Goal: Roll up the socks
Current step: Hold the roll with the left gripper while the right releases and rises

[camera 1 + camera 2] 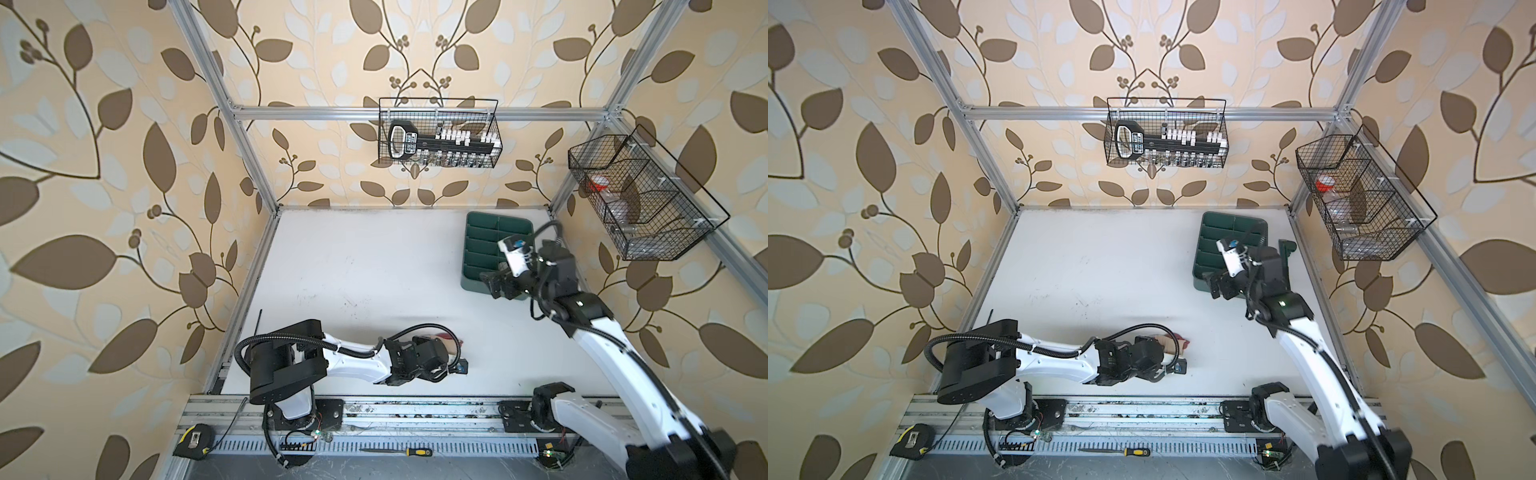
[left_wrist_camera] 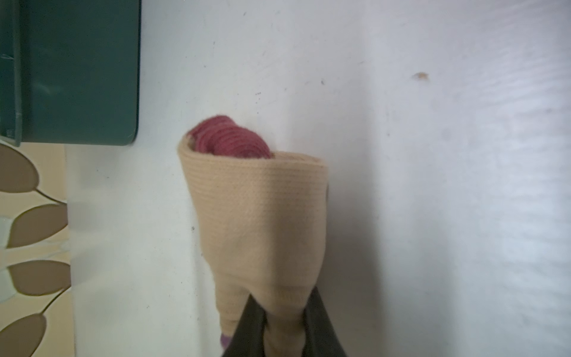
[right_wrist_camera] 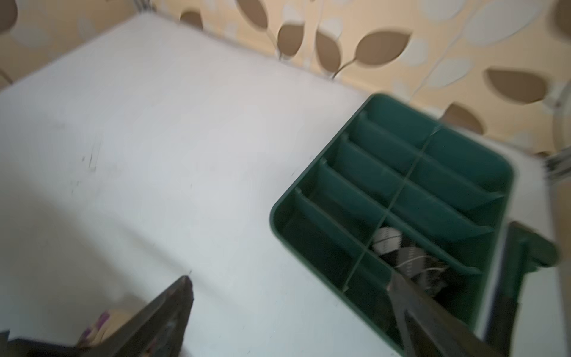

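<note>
Where one tray [image 1: 471, 282] sits, two socks [image 2: 256, 216].

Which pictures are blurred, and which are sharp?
Right wrist view: motion blur smears the dark green divided plastic tray and the black argyle sock inside. Left wrist view: the rolled beige fabric sock is sharp, softer near the left end effector. Both top views: mostly sharp, with wide-angle bending.

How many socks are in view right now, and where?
2. The rolled beige sock is pinched in the left claw, low near the front. The black sock lies in a compartment of the tray. No others show.
</note>
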You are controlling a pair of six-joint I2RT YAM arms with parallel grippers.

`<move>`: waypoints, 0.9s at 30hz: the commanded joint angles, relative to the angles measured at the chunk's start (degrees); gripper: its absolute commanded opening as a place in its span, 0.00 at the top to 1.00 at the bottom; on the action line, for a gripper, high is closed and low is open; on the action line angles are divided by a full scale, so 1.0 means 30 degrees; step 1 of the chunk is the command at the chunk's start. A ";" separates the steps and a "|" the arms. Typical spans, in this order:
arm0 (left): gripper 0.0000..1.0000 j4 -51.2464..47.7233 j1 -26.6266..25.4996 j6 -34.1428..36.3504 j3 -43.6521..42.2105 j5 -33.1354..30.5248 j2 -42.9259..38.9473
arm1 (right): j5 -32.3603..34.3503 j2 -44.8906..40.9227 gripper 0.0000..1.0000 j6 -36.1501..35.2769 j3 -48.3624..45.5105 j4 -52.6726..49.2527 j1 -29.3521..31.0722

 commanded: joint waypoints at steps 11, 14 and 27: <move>0.84 -0.8488 0.1251 -0.3024 0.2788 0.7094 0.1985 | -0.1633 -0.8887 0.00 -0.2895 -0.4315 -0.2073 0.0001; 0.83 -0.9072 0.1866 -0.3668 0.3560 0.8193 0.2772 | -0.3262 -0.9069 0.00 -0.5435 -0.3565 -0.4913 0.0509; 0.83 -0.9549 0.4958 -0.7174 0.5573 1.4727 0.5411 | -0.5238 -1.0170 0.04 -1.6876 -0.2552 -1.3637 0.3767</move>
